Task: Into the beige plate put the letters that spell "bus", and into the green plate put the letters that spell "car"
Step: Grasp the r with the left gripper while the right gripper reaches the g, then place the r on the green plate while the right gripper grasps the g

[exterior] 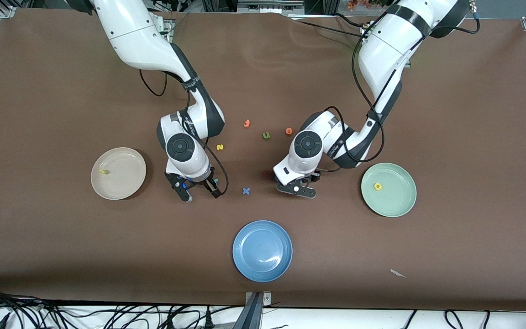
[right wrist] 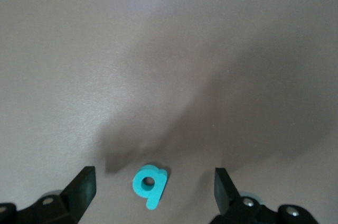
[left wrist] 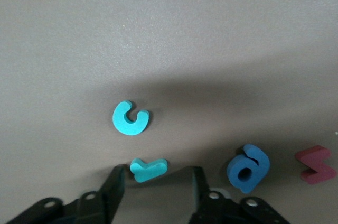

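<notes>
Front view: we are looking down on a brown bench (exterior: 450, 114) where both arms are reaching toward scattered foam letters. The beige plate (exterior: 128, 183), toward the right arm's end, is already holding one yellow letter (exterior: 103, 172); the green plate (exterior: 397, 201), toward the left arm's end, is holding a yellow "a" (exterior: 377, 186). A blue plate (exterior: 263, 267) is sitting nearest the camera.

We are seeing two pickups under way at once. The left gripper (left wrist: 156, 182) is hovering low with its fingers spread on either side of the teal "r" (left wrist: 149, 169), not visibly pinching it yet; the teal "c" (left wrist: 130, 118) is lying just beside it, and a blue letter (left wrist: 248, 168) and a red letter (left wrist: 316, 164) are lying near. The right gripper (right wrist: 153, 184) is standing wide apart over the teal "b" (right wrist: 150, 184), which is lying flat between its fingers without touching them.

We are judging that the next move calls for each gripper to settle to the bench and close squarely on its thin letter, then carry the "r" to the green plate and the "b" to the beige plate. A yellow letter (exterior: 219, 147) is waiting beside the right arm, farther from the camera than its gripper.
</notes>
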Robot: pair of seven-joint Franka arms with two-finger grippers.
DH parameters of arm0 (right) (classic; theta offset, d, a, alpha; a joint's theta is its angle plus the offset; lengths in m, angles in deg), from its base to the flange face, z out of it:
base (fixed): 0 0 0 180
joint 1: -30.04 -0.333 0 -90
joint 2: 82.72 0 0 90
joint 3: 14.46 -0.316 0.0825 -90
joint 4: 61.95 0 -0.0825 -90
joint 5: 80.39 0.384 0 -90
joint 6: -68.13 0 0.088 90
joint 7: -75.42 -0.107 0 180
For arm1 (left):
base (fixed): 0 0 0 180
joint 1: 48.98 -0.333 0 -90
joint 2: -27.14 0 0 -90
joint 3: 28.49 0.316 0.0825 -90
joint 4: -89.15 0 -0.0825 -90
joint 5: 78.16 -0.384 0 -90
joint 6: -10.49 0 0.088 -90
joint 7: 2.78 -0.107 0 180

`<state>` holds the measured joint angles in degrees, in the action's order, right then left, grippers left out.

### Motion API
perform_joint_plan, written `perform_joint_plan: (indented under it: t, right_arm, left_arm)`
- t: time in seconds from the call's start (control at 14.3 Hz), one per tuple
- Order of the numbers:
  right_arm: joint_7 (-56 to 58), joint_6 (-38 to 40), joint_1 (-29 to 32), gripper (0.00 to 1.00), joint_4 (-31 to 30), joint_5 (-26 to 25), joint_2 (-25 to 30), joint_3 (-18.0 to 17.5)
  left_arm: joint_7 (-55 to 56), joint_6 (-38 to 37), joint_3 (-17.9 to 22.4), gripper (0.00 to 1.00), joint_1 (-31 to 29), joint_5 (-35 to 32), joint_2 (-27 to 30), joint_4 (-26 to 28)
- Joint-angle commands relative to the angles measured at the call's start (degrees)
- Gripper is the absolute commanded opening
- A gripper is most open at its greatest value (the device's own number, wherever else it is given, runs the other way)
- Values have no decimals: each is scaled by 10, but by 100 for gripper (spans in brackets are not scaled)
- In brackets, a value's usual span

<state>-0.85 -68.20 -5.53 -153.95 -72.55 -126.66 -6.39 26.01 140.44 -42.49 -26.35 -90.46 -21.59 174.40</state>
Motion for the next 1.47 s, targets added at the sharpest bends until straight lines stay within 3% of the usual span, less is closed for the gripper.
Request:
perform_joint_plan:
  t: [0.0,0.28,0.42,0.77,1.4]
  right_arm:
    - [-8,2,-6,98,19,10,-12,3]
    - [-8,-2,-10,89,19,10,-17,3]
    - [-8,-7,-11,87,19,10,-18,3]
    - [-4,-9,-11,66,19,10,-19,2]
    - [4,-12,-12,49,19,10,-21,1]
  left_arm:
    - [7,1,6,38,2,-19,-12,-18]
    - [4,1,7,15,1,-21,-11,-18]
    - [7,-7,8,15,0,-21,1,-19]
    - [1,-61,16,15,-45,-22,46,-19]
    - [-179,-173,15,21,-199,-21,67,-1]
